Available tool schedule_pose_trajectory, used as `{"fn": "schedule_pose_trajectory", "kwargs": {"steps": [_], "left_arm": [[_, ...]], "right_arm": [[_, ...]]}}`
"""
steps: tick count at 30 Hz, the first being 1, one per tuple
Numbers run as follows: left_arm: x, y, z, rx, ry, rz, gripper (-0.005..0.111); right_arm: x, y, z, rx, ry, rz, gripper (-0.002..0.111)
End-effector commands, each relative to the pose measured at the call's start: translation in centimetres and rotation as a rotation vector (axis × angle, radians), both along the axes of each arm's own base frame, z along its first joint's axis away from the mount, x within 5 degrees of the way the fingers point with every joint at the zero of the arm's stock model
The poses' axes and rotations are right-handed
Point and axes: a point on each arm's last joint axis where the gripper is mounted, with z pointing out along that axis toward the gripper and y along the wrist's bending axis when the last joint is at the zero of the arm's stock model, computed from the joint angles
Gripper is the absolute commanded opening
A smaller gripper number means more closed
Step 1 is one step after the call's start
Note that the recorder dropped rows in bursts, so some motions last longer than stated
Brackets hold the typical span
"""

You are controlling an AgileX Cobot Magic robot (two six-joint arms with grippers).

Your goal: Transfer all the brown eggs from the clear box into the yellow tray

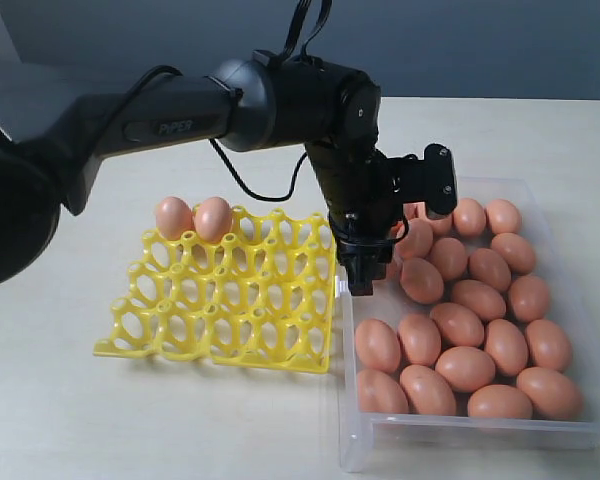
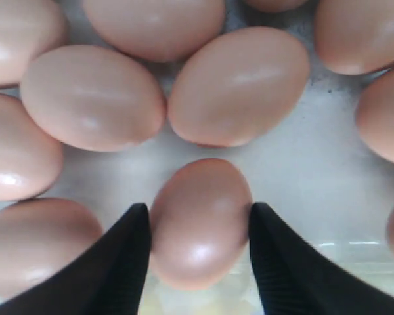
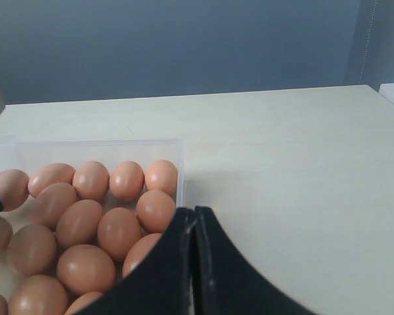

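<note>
My left gripper [image 1: 365, 272] reaches down into the clear box [image 1: 460, 432] at its side nearest the yellow tray [image 1: 230, 310]. In the left wrist view its black fingers [image 2: 128, 256] are on both sides of one brown egg [image 2: 200, 230], but my left gripper [image 2: 198, 207] is part open, not yet shut on it. Many more brown eggs [image 1: 457, 323] lie around it in the box. Two eggs [image 1: 174, 217] [image 1: 213, 218] sit in the tray's far row. My right gripper [image 3: 195, 211] is shut and empty, off the box's corner [image 3: 178, 146], and does not show in the exterior view.
The tray lies directly left of the box, nearly touching its rim. Both rest on a pale tabletop [image 1: 500, 130], with bare surface behind and in front of them. The left arm [image 1: 180, 110] spans over the tray's far side.
</note>
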Motion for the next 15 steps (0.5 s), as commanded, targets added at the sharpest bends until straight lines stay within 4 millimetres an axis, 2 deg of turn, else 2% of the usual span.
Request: {"fn": "schedule_pose_trajectory", "kwargs": {"steps": [1, 4, 10, 15], "left_arm": [[-1.3, 0.2, -1.9, 0.059, 0.178, 0.005, 0.044], [-1.3, 0.2, -1.9, 0.065, 0.184, 0.015, 0.04], [-1.0, -0.1, -3.0, 0.068, 0.21, 0.049, 0.046], [-1.1, 0.1, -3.8, 0.094, 0.226, 0.048, 0.046]], "right_arm": [[0.0, 0.0, 0.0, -0.005, -0.009, 0.001, -0.001], [0.0, 0.0, 0.0, -0.005, -0.009, 0.001, -0.001], [0.0, 0.0, 0.0, -0.005, -0.009, 0.001, -0.001], [0.0, 0.0, 0.0, -0.005, -0.009, 0.001, -0.001]]}}
